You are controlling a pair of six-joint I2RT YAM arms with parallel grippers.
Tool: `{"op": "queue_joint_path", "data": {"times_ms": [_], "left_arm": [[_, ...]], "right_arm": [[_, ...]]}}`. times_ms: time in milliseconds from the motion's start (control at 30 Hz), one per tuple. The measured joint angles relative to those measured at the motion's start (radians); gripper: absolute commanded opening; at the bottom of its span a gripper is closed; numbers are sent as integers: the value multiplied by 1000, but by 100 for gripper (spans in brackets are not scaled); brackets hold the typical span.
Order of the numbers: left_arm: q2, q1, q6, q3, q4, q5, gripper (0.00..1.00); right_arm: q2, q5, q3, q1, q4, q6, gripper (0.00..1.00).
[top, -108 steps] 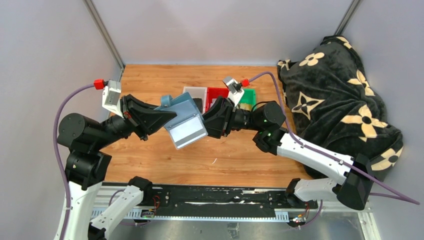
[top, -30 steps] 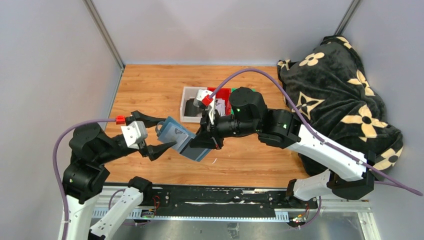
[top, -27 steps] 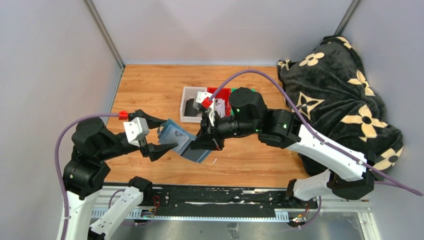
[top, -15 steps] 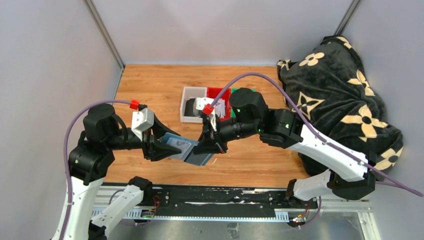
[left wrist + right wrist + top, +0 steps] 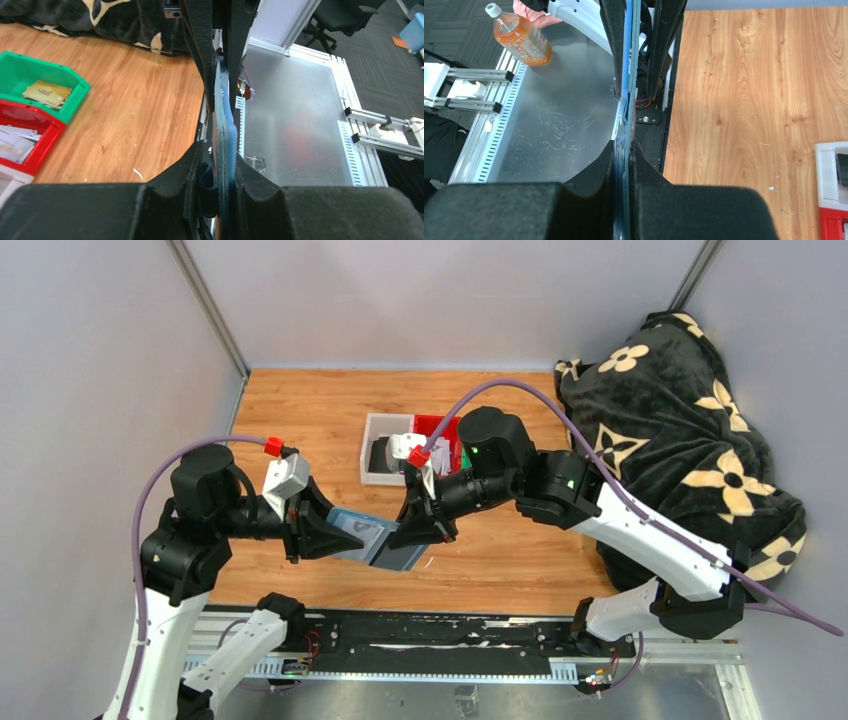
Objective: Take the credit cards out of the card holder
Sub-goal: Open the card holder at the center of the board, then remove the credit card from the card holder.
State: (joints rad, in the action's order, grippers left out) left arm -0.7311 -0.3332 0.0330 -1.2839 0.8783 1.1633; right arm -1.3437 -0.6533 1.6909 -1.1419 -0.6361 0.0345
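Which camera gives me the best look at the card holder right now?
Top external. It shows the card holder from above, its blue face visible, held between the left gripper and right gripper. Both wrist views catch it only edge-on, as a thin blue strip.

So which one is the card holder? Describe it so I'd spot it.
Over the wooden table, look near the front edge, where the left gripper and right gripper face each other. The card holder is the flat slate-blue wallet clamped between them. Unlike the white bin, red bin and green bin behind, it is blue and gripped.
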Motion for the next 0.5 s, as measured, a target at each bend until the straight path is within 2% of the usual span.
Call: {"op": "queue_joint_path", "data": {"times_ms": [67, 133, 167, 300, 433, 500], "left_arm": [[0, 0, -2, -1, 0, -4, 54], [0, 0, 3, -1, -1, -18, 62], [0, 0, 2, -1, 2, -25, 61], [0, 0, 11, -1, 11, -48, 44], [-3, 0, 21, -2, 14, -61, 19], [-4, -1, 22, -4, 16, -66, 15]], "right_arm": [[-3, -26, 0, 9, 0, 8, 0], [-4, -51, 0, 15, -1, 13, 0], [-4, -66, -1, 18, -1, 15, 0], [-4, -99, -2, 26, -2, 21, 0], [-5, -101, -8, 40, -2, 33, 0], [-10, -101, -9, 52, 1, 39, 0]]}}
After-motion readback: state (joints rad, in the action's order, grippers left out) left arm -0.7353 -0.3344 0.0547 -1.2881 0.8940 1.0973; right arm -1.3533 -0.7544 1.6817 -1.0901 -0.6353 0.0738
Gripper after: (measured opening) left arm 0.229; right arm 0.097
